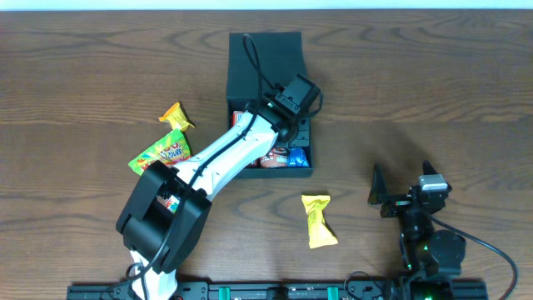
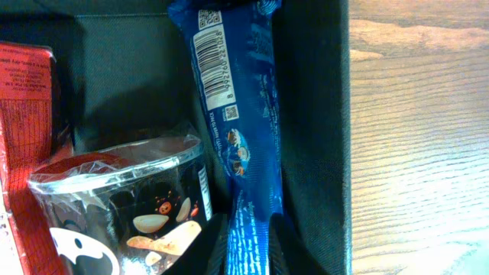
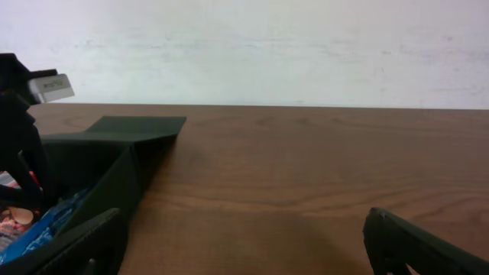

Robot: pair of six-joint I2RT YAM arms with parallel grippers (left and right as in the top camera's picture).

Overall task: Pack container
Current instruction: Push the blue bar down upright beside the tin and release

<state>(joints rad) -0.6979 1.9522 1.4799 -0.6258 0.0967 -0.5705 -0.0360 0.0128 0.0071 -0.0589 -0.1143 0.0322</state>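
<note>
The container (image 1: 268,57) is sitting at the far middle of the table (image 1: 433,75), flap lying open behind it, and the left gripper (image 1: 289,121) is reaching down inside over a blue packet (image 2: 237,130) and a plastic-wrapped tub (image 2: 130,198). Its jaws are standing slightly open. The right gripper (image 1: 403,185) is hanging near the front edge, jaws wide apart, empty. Coming out, the left one risks snagging the packet or tipping the tub over the wall.
</note>
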